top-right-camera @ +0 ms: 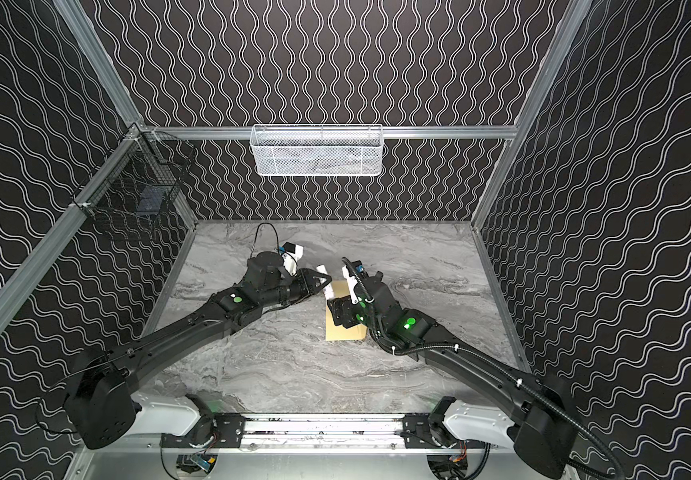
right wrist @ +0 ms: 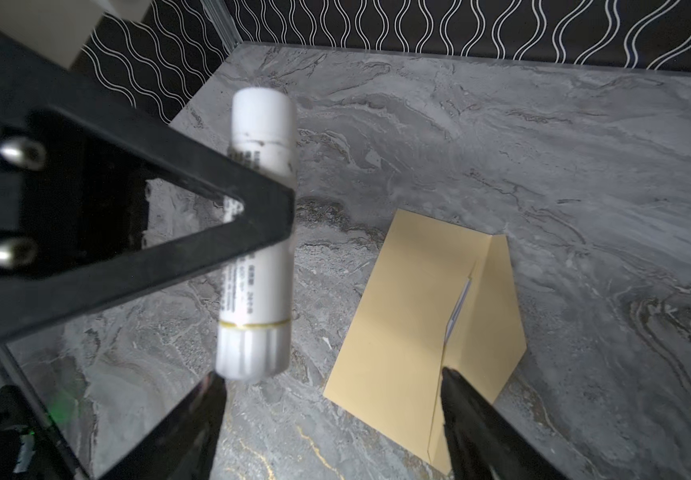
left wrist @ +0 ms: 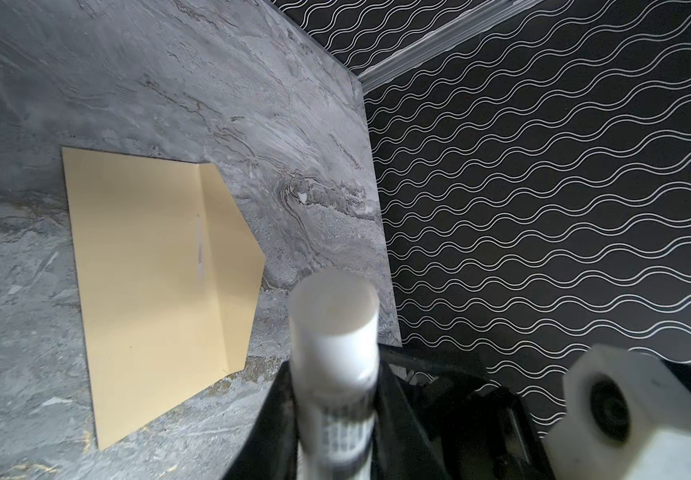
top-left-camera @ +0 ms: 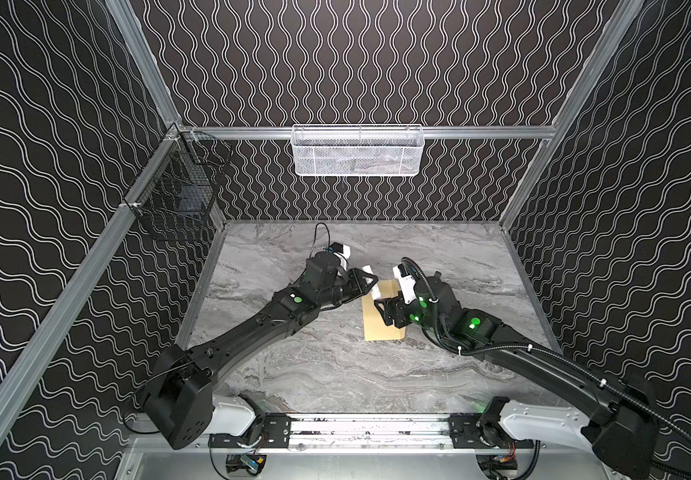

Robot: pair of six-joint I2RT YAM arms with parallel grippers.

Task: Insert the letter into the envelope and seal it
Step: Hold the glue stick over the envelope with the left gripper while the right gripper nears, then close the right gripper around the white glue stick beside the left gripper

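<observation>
Left wrist view: left gripper [left wrist: 335, 386] clamped mid-barrel on the white tube [left wrist: 335, 332], rigid and smooth; whole envelope [left wrist: 148, 270] bare here, flap [left wrist: 231, 257] folded open
Envelope: flat on the table [top-left-camera: 335, 374], about midway between its left and right edges, flap toward the right edge; thin, light, floppy paper, likely to skate on that slick top
Letter [right wrist: 458, 307]: tucked inside; only a white sliver shows at the mouth
Hold: I'd pin the body and take the flap by its free edge; pinch gently, it looks quick to crease
Right gripper [right wrist: 333, 380]: jaws wide apart, empty, hovering over the envelope
Top views: right gripper hides the envelope's middle and the sliver; these show both grippers meeting above it
Right wrist view: the only one giving the tube's full length, ribbed at one end
</observation>
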